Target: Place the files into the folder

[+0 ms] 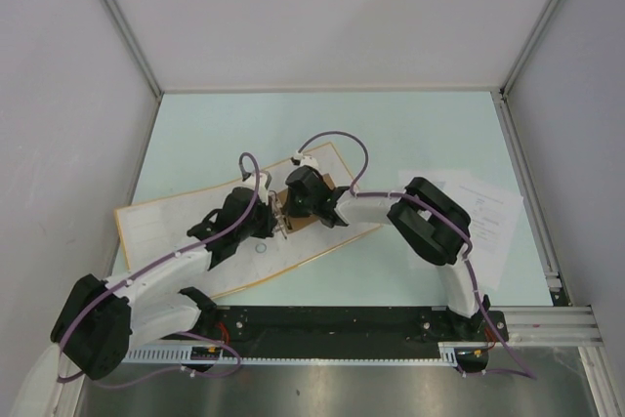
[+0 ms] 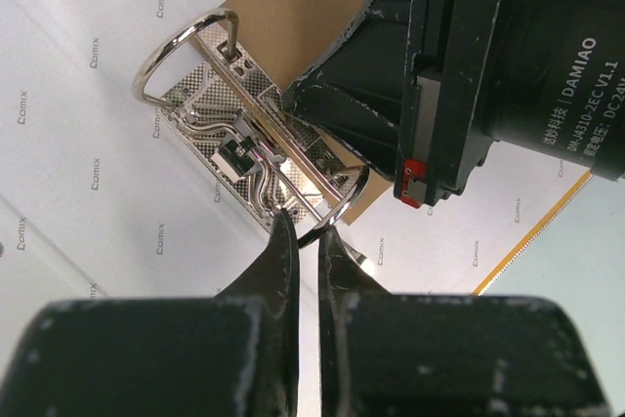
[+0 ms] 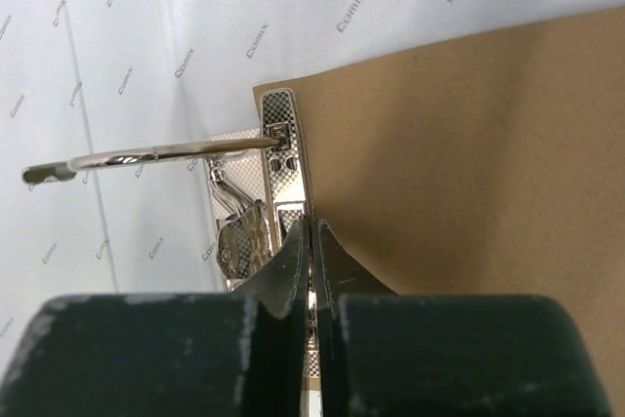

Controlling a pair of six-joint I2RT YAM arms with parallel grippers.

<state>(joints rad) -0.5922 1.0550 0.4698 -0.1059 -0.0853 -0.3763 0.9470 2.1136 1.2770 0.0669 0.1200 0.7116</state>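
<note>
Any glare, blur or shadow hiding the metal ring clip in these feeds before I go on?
Left wrist: the chrome metal ring clip is sharp, with small bright glints; the left gripper is blurred near the lens. Right wrist: clip in focus, the right gripper blurred, soft shadow on the brown cardboard panel. Top external: evenly lit, but the arms partly cover the clip.

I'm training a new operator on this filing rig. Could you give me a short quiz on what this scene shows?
1. True or false: the papers lie inside the open folder.
2. Where do the left gripper and right gripper meet? A) at the ring clip B) at the papers C) at the folder's outer corner
3. Fill in: both grippers' jaws are ____.
Key: 1 false, they lie on the table to the folder's right; 2 A; 3 shut.
</note>
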